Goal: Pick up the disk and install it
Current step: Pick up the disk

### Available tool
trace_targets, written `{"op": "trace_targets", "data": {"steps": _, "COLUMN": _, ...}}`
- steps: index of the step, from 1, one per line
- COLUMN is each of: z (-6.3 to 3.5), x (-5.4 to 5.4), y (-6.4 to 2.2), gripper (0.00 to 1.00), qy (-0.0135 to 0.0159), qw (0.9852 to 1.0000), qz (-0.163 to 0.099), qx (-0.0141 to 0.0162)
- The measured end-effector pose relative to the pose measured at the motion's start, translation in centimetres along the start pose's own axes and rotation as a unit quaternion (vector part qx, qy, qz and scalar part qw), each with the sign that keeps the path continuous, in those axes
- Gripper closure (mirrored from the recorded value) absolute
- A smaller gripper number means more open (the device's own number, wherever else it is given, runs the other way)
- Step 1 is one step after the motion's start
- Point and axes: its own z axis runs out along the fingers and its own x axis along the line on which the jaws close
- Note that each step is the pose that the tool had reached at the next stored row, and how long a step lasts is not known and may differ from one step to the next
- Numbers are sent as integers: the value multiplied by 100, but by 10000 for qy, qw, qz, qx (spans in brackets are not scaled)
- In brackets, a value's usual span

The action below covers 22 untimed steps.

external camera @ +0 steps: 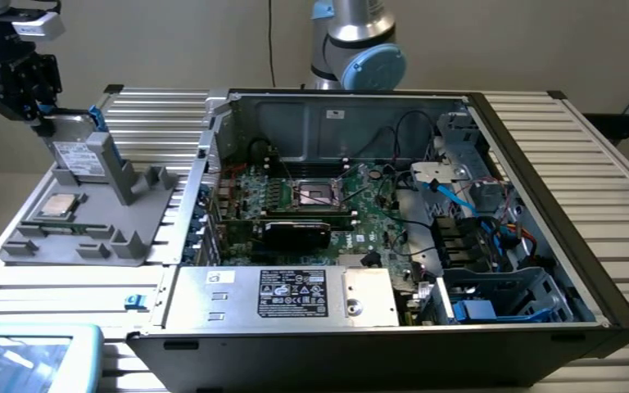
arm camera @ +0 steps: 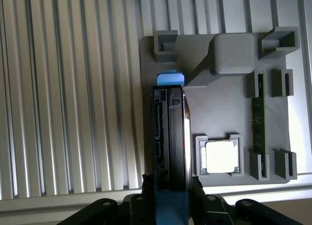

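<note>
Labels on power-supply box point(external camera: 292, 295), disk point(external camera: 75, 157): print illegible.

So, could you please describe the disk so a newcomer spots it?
Find the open computer case; on the exterior view's left lies a grey fixture tray. The disk stands on edge there, silver with a blue carrier, unlike the flat square processor chip beside it.

disk point(arm camera: 170, 132): dark grey edge, bright blue frame; white barcode label
gripper point(arm camera: 170, 182): black
holder tray point(arm camera: 229, 113): plain matte grey
processor chip point(arm camera: 222, 157): silver-white
memory stick point(arm camera: 257, 122): green
table point(arm camera: 73, 88): silver, ribbed parallel stripes
computer case point(external camera: 347, 360): black shell
motherboard point(external camera: 369, 221): green
power-supply box point(external camera: 216, 299): grey, 1 black label
cable point(external camera: 457, 196): blue
</note>
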Motion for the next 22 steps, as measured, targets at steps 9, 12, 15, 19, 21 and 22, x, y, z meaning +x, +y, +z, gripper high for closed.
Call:
{"op": "trace_targets", "data": {"steps": 9, "z": 0, "x": 0, "y": 0, "gripper": 63, "qy": 0, "qw": 10000, "qz": 0, "qx": 0}}
{"op": "trace_targets", "data": {"steps": 12, "z": 1, "x": 0, "y": 0, "gripper": 63, "qy": 0, "qw": 10000, "qz": 0, "qx": 1}}
{"op": "trace_targets", "data": {"steps": 15, "z": 2, "x": -1, "y": 0, "gripper": 63, "qy": -8, "qw": 10000, "qz": -1, "qx": -1}}
{"op": "trace_targets", "data": {"steps": 19, "z": 3, "x": 0, "y": 0, "gripper": 63, "qy": -51, "qw": 10000, "qz": -1, "qx": -6}}
{"op": "trace_targets", "data": {"steps": 21, "z": 2, "x": -1, "y": 0, "gripper": 63, "qy": -54, "qw": 10000, "qz": -2, "qx": -6}}
{"op": "trace_targets", "data": {"steps": 22, "z": 2, "x": 0, "y": 0, "gripper": 63, "qy": -54, "qw": 10000, "qz": -1, "qx": -6}}
